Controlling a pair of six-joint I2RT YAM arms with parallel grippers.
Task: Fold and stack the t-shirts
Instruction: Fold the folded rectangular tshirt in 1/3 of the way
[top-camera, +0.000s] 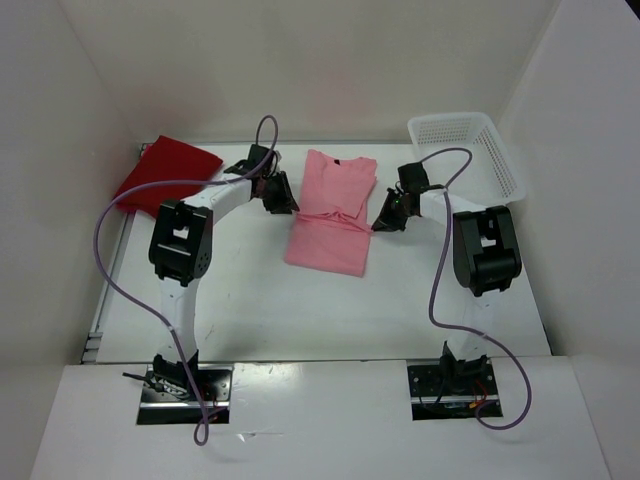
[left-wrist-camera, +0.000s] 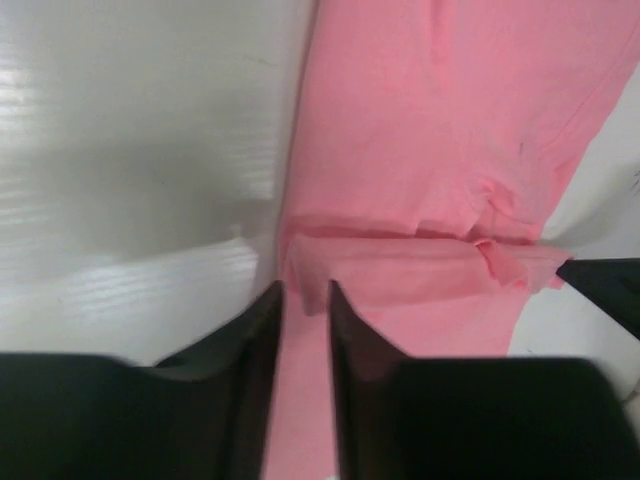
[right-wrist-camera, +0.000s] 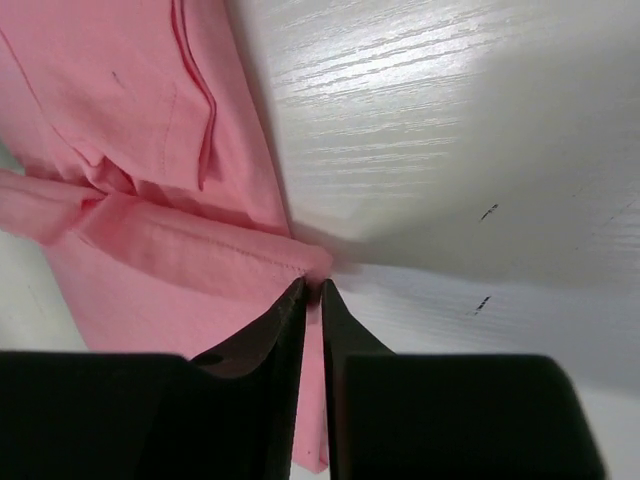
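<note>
white wood-grain table (top-camera: 300, 310), white walls (top-camera: 330, 70) | my left gripper (left-wrist-camera: 305, 292): slightly apart over light pink t-shirt (top-camera: 335, 215) fold | my right gripper (right-wrist-camera: 311, 287): narrow slit, hold unclear

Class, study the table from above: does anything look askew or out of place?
The light pink cloth t-shirt is only part folded: a bunched, wrinkled band crosses its middle, and its lower half sits shifted left of the upper. The dark red cloth shirt lies at an angle in the far left corner.
</note>
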